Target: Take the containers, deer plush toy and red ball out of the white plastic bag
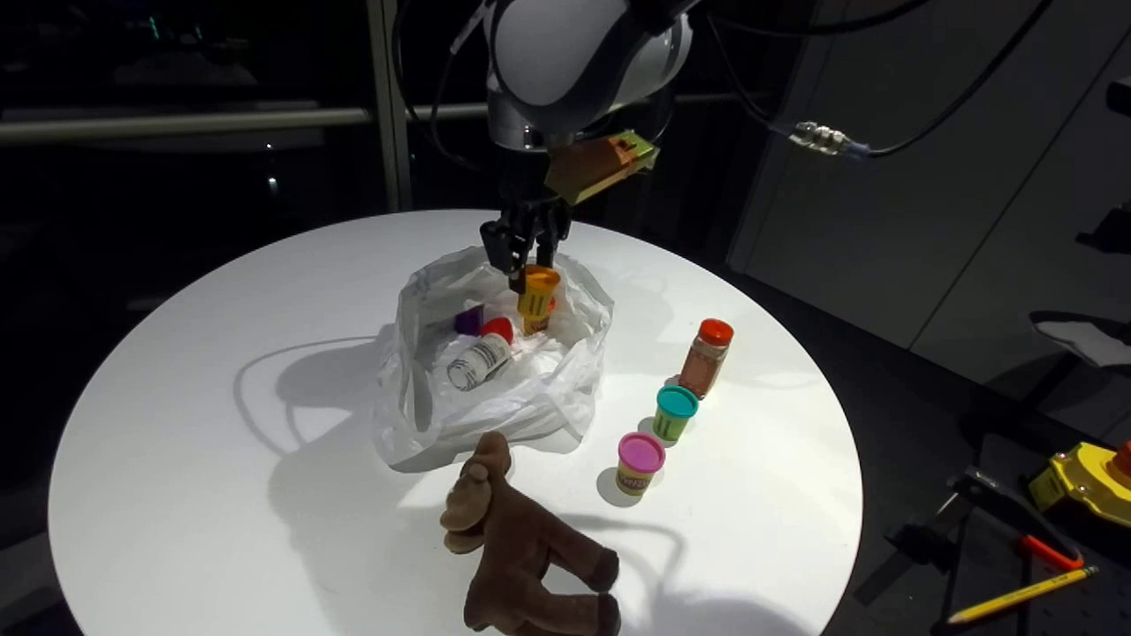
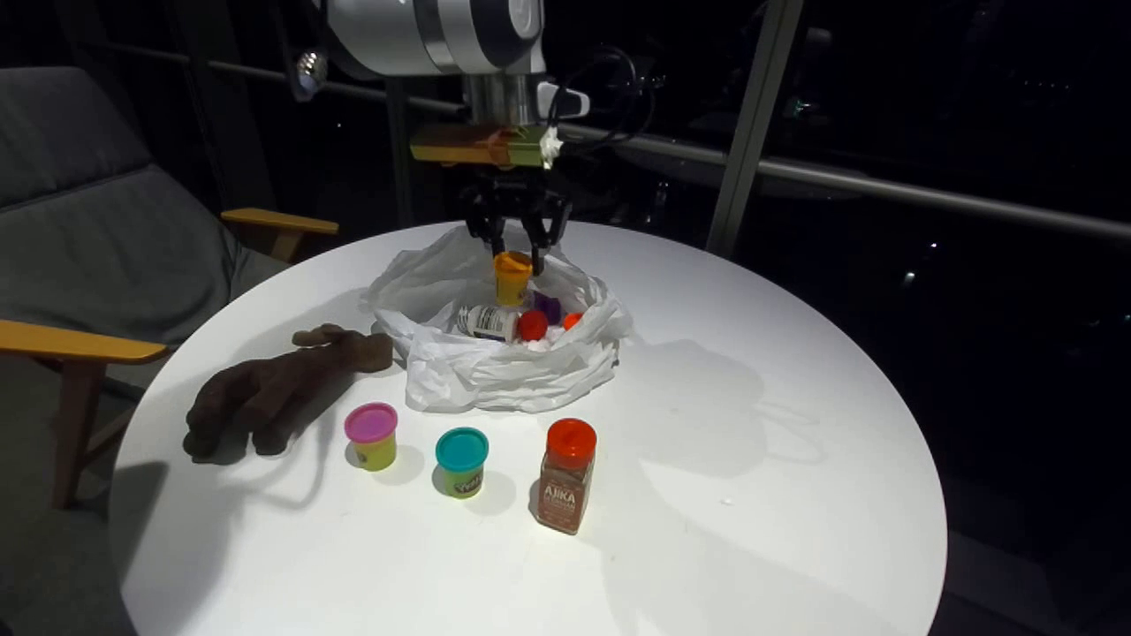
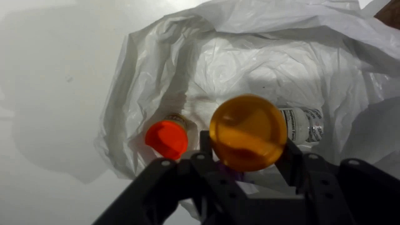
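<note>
On the table [image 1: 177, 424] sits the open bag [image 2: 512, 380], the deer [image 1: 521, 548] lying beside it, then the jar [image 2: 565, 481], teal tub [image 2: 462, 459] and pink tub [image 2: 372, 435] upright outside, while above the bag's floor my fingers [image 3: 292, 164] clasp the orange tub [image 1: 537, 294].

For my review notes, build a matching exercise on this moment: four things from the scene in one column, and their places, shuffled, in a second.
Things
1. amber-lidded tub
2. deer plush toy
3. white bottle
4. teal-lidded tub

Places
A. lying inside the white bag
B. standing between the pink-lidded tub and the red-lidded jar
C. lying on the table, outside the bag
D. held in the gripper

Right pairs: 1-D; 2-C; 3-A; 4-B
</note>
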Action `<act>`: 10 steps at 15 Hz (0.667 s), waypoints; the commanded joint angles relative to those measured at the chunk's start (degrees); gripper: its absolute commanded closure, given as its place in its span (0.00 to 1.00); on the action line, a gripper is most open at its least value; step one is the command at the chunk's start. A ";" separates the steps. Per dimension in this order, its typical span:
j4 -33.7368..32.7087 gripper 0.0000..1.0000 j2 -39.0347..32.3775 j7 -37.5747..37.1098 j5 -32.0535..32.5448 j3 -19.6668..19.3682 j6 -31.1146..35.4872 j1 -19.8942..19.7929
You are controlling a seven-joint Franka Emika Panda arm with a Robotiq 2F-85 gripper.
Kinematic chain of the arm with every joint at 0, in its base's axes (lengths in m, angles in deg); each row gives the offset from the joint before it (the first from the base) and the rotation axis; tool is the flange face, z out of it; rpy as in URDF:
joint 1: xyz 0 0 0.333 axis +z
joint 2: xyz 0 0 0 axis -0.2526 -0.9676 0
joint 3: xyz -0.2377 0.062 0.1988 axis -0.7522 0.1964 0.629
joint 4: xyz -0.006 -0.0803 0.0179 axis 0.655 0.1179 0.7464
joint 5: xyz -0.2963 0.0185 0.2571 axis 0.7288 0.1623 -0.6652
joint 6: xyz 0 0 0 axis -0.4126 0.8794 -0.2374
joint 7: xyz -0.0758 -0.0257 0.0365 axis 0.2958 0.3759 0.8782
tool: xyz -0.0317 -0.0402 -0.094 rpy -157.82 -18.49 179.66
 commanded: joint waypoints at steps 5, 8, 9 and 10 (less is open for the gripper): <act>25.03 0.74 20.83 -12.62 4.32 -0.02 -1.36 5.11; 34.17 0.74 25.98 -15.47 3.51 2.10 -2.59 5.42; 37.14 0.74 27.27 -16.99 3.47 2.65 -1.91 5.53; 39.62 0.74 28.28 -18.14 2.81 3.36 -1.48 5.50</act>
